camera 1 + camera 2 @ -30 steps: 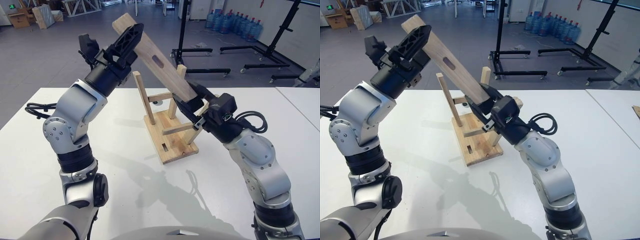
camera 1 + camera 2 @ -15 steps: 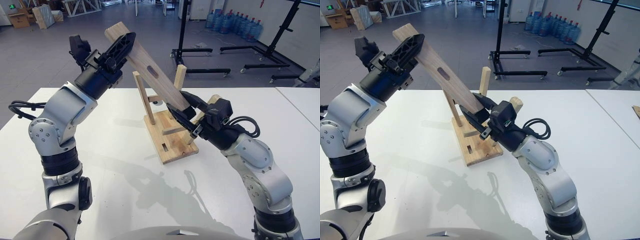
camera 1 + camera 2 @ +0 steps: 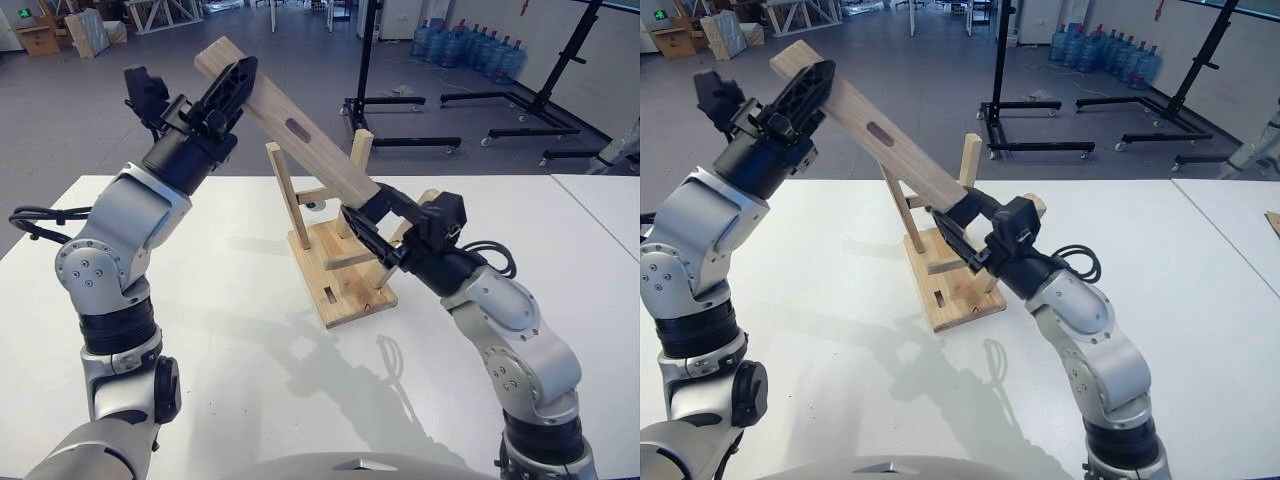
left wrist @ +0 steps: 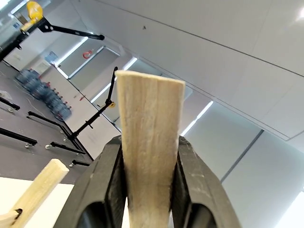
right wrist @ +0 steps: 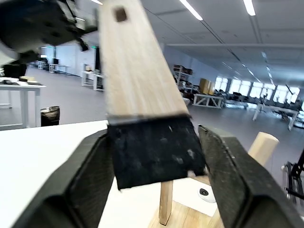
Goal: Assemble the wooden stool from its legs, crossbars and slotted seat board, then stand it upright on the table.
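The room is a wide hall with a grey floor. Two black wheeled frames (image 3: 400,102) (image 3: 515,103) stand behind the table, a cluster of blue water bottles (image 3: 470,50) sits against the far wall, too tightly packed to count, and cardboard boxes (image 3: 40,38) lie in the far left corner. The work surface is one white table (image 3: 200,330); the edge of a second table (image 3: 610,200) shows to its right.

There are two boards. The flat board (image 3: 352,296) lies on the table near its middle, with a small slot cut near its front edge. Three legs can be counted rising from it: one (image 3: 285,195) on the left, one (image 3: 362,145) behind, and one (image 3: 383,273) on the right that leans outward. Two crossbars show, an upper one (image 3: 320,193) joining the left and rear legs and a lower one (image 3: 350,261) running to the leaning leg.

The slotted board (image 3: 320,150) hangs in the air above this frame, tilted, with one oblong slot (image 3: 297,127) through it. The left gripper (image 3: 235,80) clamps its high end, fingers (image 4: 104,180) pressed against both broad faces. The right gripper (image 3: 358,212) is opening around the low end, just above the crossbars, with its fingers (image 5: 88,185) on either side of the wood.
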